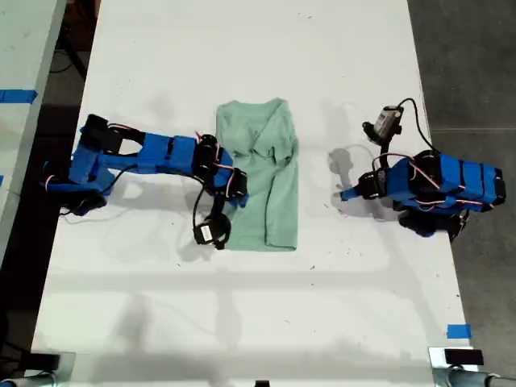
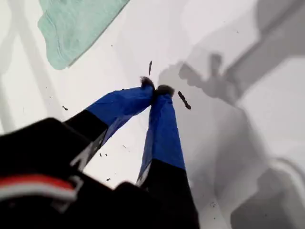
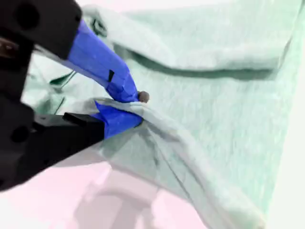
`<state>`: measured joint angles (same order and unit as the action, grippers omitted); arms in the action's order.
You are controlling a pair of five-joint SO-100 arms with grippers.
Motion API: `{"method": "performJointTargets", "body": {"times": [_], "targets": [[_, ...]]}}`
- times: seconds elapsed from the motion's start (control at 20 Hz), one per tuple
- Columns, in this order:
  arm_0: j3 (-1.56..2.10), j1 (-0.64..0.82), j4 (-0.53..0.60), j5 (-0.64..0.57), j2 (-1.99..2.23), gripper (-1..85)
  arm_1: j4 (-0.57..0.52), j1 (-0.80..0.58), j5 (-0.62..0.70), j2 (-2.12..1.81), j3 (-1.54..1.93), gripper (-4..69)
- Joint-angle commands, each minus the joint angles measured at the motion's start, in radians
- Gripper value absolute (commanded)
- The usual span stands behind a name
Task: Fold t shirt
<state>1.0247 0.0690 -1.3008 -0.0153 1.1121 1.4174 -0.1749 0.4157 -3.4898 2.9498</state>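
The t shirt [image 1: 270, 185] lies on the white table as a pale mint-green narrow oblong, wrinkled near its far end. My second gripper [image 1: 239, 187] reaches in from the exterior view's left and sits at the shirt's long edge. In the second wrist view it [image 3: 138, 107] is shut on a raised fold of the t shirt [image 3: 228, 95]. My first gripper [image 1: 345, 194] points at the shirt from the exterior view's right, a short gap away from it. Its blue fingertips [image 2: 156, 89] meet over bare table with nothing between them, and a corner of the t shirt [image 2: 76, 24] shows beyond.
The white table [image 1: 242, 306] extends well beyond the shirt on all sides. A strip of blue tape [image 1: 458, 331] marks its near corner at the exterior view's right. A second table with blue tape [image 1: 16, 95] stands at the exterior view's left, with dark floor [image 1: 476, 64] on the right.
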Motion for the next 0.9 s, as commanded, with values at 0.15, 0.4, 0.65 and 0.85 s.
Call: {"method": "performJointTargets", "body": {"times": [0.15, 0.4, 0.65, 0.85], "targets": [[-0.081, 0.069, 0.048, -0.046, -0.167, 30.8, -0.005, 0.012, 0.002, -0.008, -0.017, 1.9], [0.075, 0.037, -0.232, 0.032, 0.264, 31.8, -0.006, 0.009, 0.012, -0.008, -0.017, 1.9], [0.914, 0.034, 0.046, 0.104, 0.997, 29.3, -0.008, 0.012, 0.017, -0.008, -0.011, 1.9], [1.565, -0.002, 0.376, 0.239, 1.342, 26.1, -0.005, 0.017, 0.011, -0.008, -0.005, 1.9]]}}
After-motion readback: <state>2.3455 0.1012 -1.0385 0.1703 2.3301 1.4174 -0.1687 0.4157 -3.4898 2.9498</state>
